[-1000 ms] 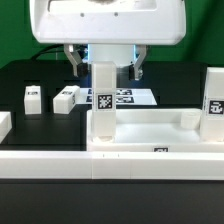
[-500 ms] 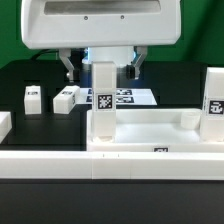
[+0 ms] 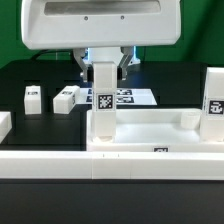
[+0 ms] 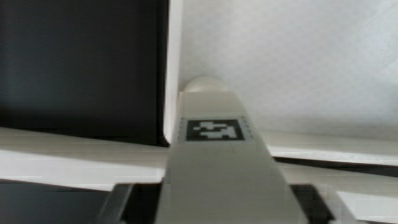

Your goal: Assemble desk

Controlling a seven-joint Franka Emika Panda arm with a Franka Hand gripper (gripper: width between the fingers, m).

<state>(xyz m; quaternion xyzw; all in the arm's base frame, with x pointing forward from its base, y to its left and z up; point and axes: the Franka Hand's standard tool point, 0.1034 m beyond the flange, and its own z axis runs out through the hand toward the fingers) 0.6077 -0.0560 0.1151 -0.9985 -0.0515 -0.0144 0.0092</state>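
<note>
At the exterior view's left edge a white piece [image 3: 3,125] is cut off by the frame. Next to it, two loose legs lie on the black table [image 3: 20,80]: the first loose leg [image 3: 32,97] and, just beside it, the second loose leg [image 3: 66,98], each showing a tag. In front of them runs a long white border rail [image 3: 40,163]. At the centre the held leg [image 3: 103,110] stands upright at the near-left corner of the tabletop [image 3: 150,128], its tag facing the camera. The gripper [image 3: 103,68] comes down from above, and its dark fingers [image 3: 86,68] flank the top of this leg. They seem to press on both its sides, though the contact is hard to make out. The wrist view shows the same leg and its tag running between the fingers. Behind it lies the marker board [image 3: 130,97]. At the exterior view's right, the right-hand leg [image 3: 213,100] stands upright at the tabletop's near-right corner
</note>
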